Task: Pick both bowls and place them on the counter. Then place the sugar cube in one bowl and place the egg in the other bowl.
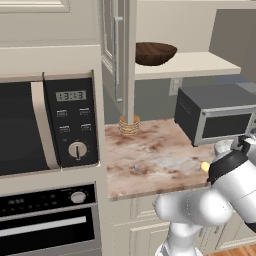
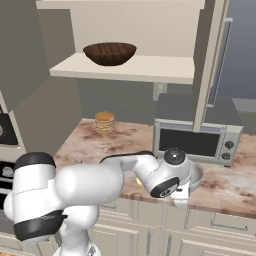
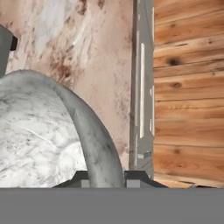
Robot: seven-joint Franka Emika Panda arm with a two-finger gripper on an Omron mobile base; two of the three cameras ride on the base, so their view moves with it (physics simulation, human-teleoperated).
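The hand point(image 3: 107, 177) is clamped on the rim of the grey bowl point(image 3: 39, 131), one finger either side, down at the tabletop's point(image 1: 150, 155) front edge, just before the toaster oven point(image 2: 197, 135). The wooden bowl point(image 2: 109, 53) sits up on the shelf point(image 2: 145, 67). The egg point(image 1: 204, 166) lies near the front edge; the sugar cube point(image 1: 135, 167) sits mid-tabletop.

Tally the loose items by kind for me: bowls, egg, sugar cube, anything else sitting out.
Bowls: 2, brown wood bowl on the shelf, grey bowl at the gripper.
Egg: 1.
Sugar cube: 1.
Stack of pancakes: 1.
Toaster oven: 1.
Total: 6.
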